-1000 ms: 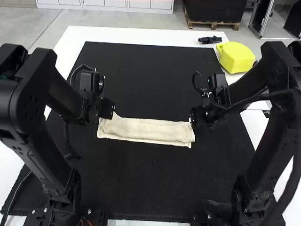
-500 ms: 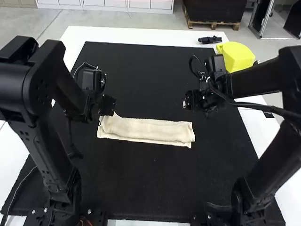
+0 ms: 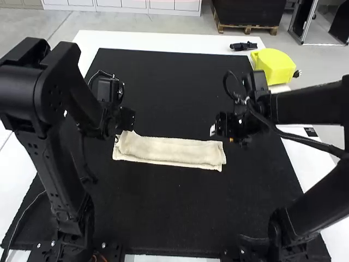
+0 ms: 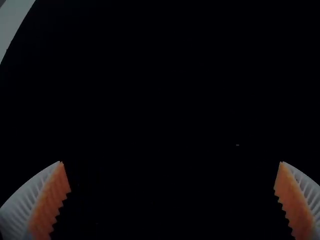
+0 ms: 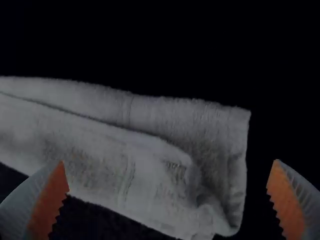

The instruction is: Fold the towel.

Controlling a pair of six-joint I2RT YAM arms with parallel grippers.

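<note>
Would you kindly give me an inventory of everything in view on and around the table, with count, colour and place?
Table: one, white, under everything else.
Mat: one, black, spread over most of the table.
Towel: one, cream, folded into a long strip lying crosswise near the mat's middle.
Yellow object: one, yellow, at the table's far right edge.
Small device: one, black, on the far white border, right of centre.
Cables: several, black, along the arms.
Robot arms: two, black, left and right of the mat.
Left gripper: one, white ribbed fingers with orange pads, open, near the towel's left end.
Right gripper: one, same colours, open, near the towel's right end.
</note>
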